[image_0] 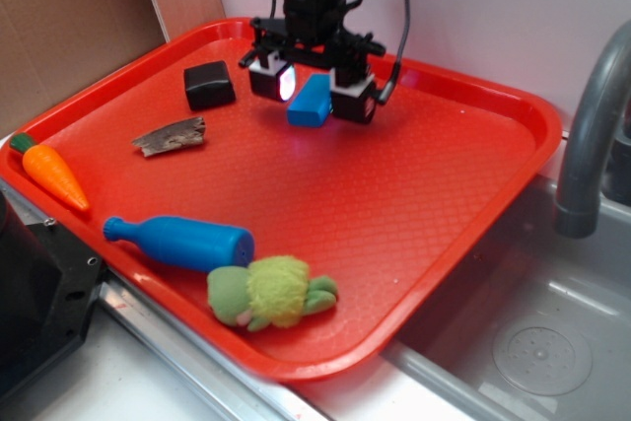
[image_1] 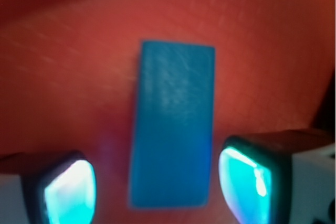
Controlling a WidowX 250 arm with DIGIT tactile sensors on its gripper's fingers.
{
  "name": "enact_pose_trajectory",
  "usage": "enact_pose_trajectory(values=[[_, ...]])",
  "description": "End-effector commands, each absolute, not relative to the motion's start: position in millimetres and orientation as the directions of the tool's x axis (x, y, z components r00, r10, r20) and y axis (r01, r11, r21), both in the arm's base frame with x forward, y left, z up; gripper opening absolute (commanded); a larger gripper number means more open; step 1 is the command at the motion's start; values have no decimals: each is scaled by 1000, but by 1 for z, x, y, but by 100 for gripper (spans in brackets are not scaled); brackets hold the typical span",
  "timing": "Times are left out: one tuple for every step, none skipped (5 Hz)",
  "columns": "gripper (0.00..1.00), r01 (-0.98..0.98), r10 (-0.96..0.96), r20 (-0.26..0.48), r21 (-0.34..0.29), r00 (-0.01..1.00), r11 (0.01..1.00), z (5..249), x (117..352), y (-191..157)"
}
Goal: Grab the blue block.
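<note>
Exterior and wrist views of my claw (image_0: 313, 86) lowered over the blue block (image_0: 310, 102) at the far side of the red tray (image_0: 424, 204). The block lies flat on the tray floor, right of the black cube (image_0: 209, 84) and well apart from the longer blue bottle-shaped toy (image_0: 182, 243) at the near rim. In the wrist view the block (image_1: 173, 127) runs lengthwise between my two fingertips (image_1: 247, 179), with a strip of red tray showing on either side of it; the jaws stand wide and neither pad touches a face. In the exterior view the fingers sit low, flanking the block on its left and right, though whether their tips rest on the tray floor cannot be told. Progress, as I judge it: the approach and the alignment are done, since the block is centred in the gap and its long sides face the pads; the closing of the jaws and the lift are still to come, so the block is not yet grabbed. The other items on the tray, namely a toy carrot (image_0: 54, 175) at the left rim, a scrap of bark-like material (image_0: 171, 136) near the cube, and a green plush toy (image_0: 271, 293) at the near edge, lie clear of the grasp.
</note>
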State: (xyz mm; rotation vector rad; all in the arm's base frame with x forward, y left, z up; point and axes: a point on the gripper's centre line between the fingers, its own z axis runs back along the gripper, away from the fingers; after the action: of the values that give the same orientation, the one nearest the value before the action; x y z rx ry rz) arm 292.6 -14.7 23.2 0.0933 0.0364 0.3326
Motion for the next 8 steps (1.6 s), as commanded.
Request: enact_pose_trajectory(values=[[100, -379, 382, -16, 80, 924, 922, 22, 284, 16], [100, -339, 342, -34, 83, 939, 937, 15, 295, 7], [0, -289, 292, -28, 87, 956, 953, 10, 300, -2], [0, -102, 100, 50, 48, 994, 994, 53, 291, -5], [0, -59, 46, 145, 89, 988, 994, 101, 263, -21], [0, -24, 17, 121, 57, 993, 998, 152, 225, -52], [0, -45, 41, 86, 46, 995, 998, 203, 213, -68], [0, -71, 69, 122, 20, 990, 997, 251, 212, -59]])
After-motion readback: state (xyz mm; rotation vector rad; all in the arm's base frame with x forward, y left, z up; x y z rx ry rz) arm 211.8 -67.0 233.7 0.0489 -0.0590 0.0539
